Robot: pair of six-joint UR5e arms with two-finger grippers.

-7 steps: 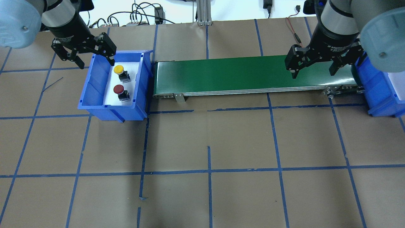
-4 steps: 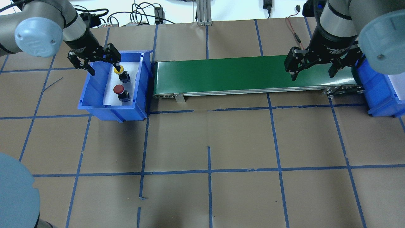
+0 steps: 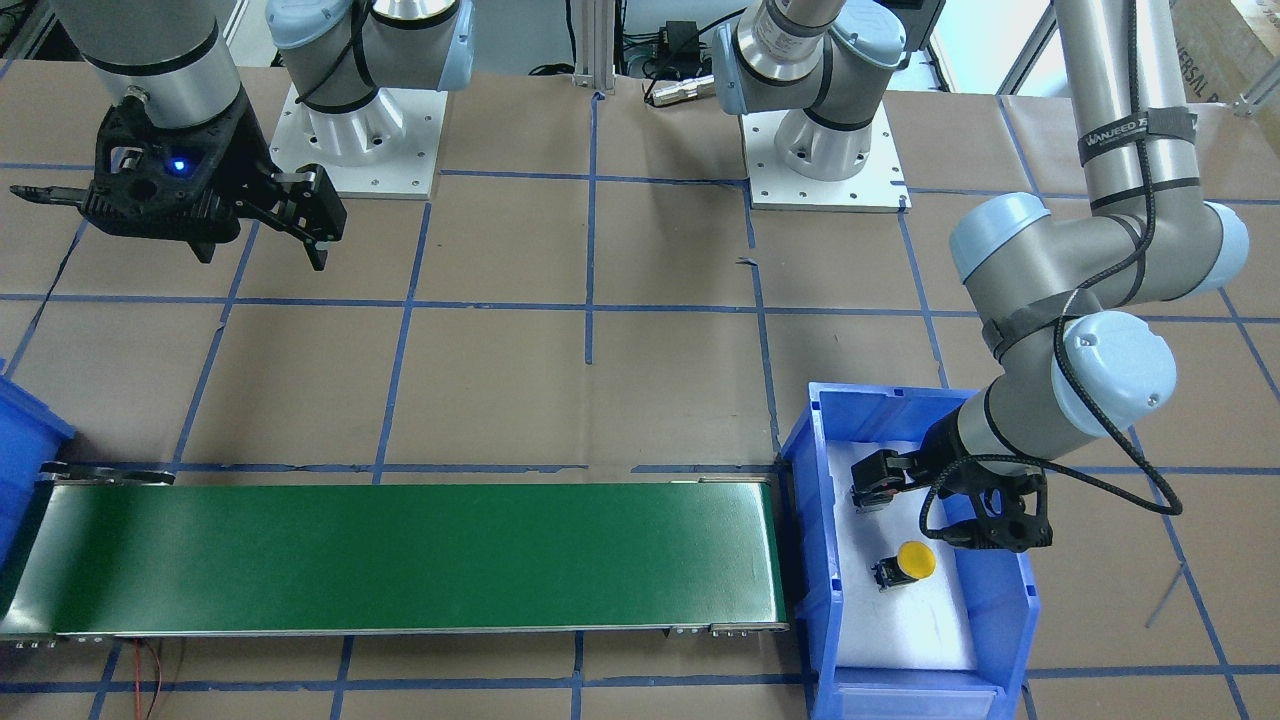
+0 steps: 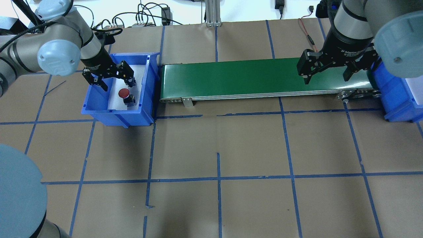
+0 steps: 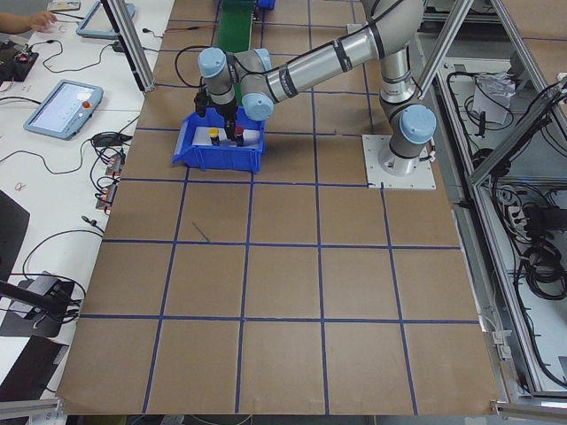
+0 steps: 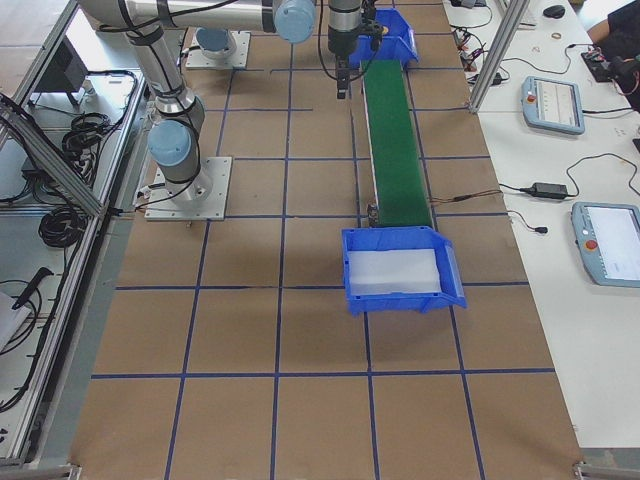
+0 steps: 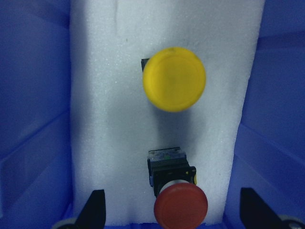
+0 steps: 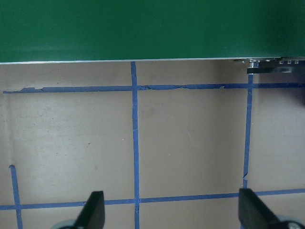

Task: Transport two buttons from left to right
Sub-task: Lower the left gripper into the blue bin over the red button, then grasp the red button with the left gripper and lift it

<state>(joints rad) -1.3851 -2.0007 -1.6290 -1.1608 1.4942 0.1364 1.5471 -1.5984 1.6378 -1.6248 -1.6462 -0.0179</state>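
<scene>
The left pincer (image 4: 118, 85) hangs inside the blue bin (image 4: 99, 113) at the left end of the green belt (image 4: 257, 76). It points down and its two fingers are spread wide, with nothing between them. Both buttons are in this bin, on the white foam (image 7: 105, 119) that covers its floor.

The yellow button (image 7: 174, 78) stands with its cap up, in the half of the bin that is farther from the robot. The red button (image 4: 124, 93) is in the nearer half. It also stands with its cap up, and the black-and-metal base shows beside the cap. The two buttons are near each other but do not touch.

In the left wrist view the red cap shows at the bottom edge, between the two dark fingertips (image 7: 95, 212), and both tips are well apart from it. From the overhead view one finger covers the yellow cap. From the front view the arm hides the red button. I cannot tell how high the tips are above the foam.

The right pincer (image 4: 326, 76) hovers over the brown surface beside the right end of the belt, and it is also spread and empty. Its wrist camera looks down on the edge of the belt and on the brown paper surface (image 4: 251, 145) with blue tape lines. The second blue bin (image 6: 402, 298) stands at that end of the belt, with only a white foam pad in it.
</scene>
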